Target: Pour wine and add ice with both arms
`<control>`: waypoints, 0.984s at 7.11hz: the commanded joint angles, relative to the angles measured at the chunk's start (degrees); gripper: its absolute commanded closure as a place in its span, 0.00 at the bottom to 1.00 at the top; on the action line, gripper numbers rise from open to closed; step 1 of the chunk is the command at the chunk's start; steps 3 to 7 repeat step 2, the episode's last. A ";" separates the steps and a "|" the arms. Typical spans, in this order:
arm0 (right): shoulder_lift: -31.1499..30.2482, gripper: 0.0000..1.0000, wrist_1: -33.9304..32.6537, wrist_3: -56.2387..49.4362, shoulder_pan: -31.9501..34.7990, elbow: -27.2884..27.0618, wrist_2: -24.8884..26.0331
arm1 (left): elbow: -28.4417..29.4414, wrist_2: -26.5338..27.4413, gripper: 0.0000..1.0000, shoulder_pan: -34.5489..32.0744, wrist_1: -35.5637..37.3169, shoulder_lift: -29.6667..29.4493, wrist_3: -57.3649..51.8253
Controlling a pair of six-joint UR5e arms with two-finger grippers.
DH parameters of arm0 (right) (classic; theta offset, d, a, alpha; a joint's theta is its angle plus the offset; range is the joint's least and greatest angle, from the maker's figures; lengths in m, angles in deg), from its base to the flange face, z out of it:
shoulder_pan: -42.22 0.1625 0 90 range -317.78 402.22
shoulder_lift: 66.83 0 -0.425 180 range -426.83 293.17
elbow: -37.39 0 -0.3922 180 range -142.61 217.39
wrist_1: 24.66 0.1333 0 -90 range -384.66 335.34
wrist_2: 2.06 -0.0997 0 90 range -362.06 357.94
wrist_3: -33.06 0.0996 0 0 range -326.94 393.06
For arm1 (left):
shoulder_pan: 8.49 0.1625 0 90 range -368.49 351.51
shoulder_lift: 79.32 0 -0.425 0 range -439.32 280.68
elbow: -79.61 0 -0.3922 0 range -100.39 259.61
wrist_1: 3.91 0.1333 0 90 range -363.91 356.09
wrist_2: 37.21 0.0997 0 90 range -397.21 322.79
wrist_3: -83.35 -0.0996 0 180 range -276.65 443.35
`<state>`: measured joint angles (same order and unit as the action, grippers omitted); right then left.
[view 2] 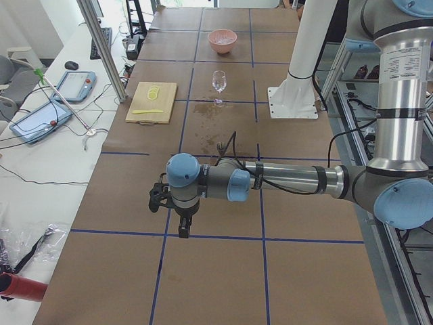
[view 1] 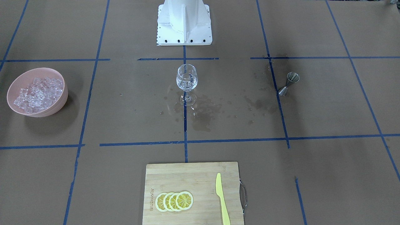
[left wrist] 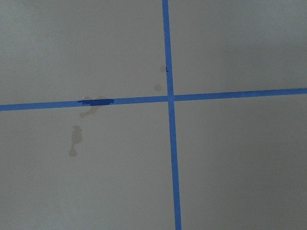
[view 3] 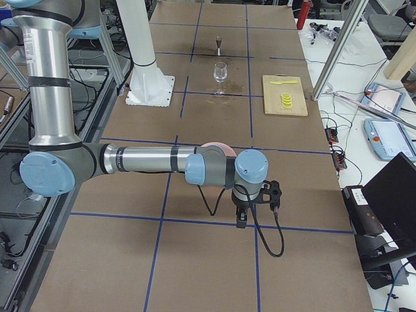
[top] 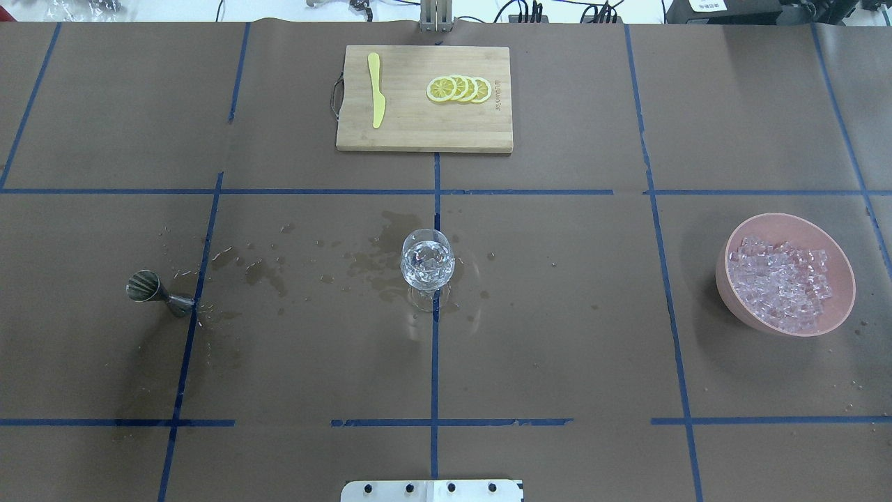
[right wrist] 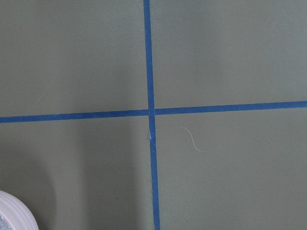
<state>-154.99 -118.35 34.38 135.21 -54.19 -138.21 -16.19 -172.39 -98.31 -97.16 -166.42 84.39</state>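
A clear stemmed glass [view 1: 187, 78] stands at the table's middle [top: 427, 261] with a few clear ice cubes in it. The ice [view 1: 37, 93] is heaped in a pink bowl [view 1: 60, 104] on my right side [top: 791, 217]. A steel jigger [view 1: 289, 83] stands upright on my left side [top: 150, 289]; I cannot tell if it holds wine. My left gripper [view 2: 183, 229] shows only in the exterior left view, pointing down over bare table far from the glass. My right gripper [view 3: 241, 218] shows only in the exterior right view, just beyond the bowl. Both are open.
Wet stains [view 1: 203, 114] spread over the brown paper between glass and jigger. A wooden cutting board [view 1: 175, 175] with lemon slices [view 1: 174, 201] and a yellow knife [view 1: 222, 200] lies at the far edge. The white pedestal [view 1: 184, 23] stands behind the glass.
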 commanded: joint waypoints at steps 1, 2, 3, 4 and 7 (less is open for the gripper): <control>0.00 0.00 0.00 0.00 0.00 0.00 0.00 | 0.00 0.00 0.00 0.00 0.00 0.00 -0.07; 0.00 0.00 0.00 0.09 0.00 0.00 0.00 | 0.00 0.00 0.00 0.00 0.00 0.00 -0.07; 0.00 0.00 0.00 0.09 0.00 0.00 0.00 | 0.00 0.00 0.00 0.00 0.00 0.00 -0.07; 0.00 0.00 0.00 0.09 0.00 0.00 0.00 | 0.00 0.00 0.00 0.00 0.00 0.00 -0.07; 0.00 0.00 0.00 0.09 0.00 0.00 0.00 | 0.00 0.00 0.00 0.00 0.00 0.00 -0.07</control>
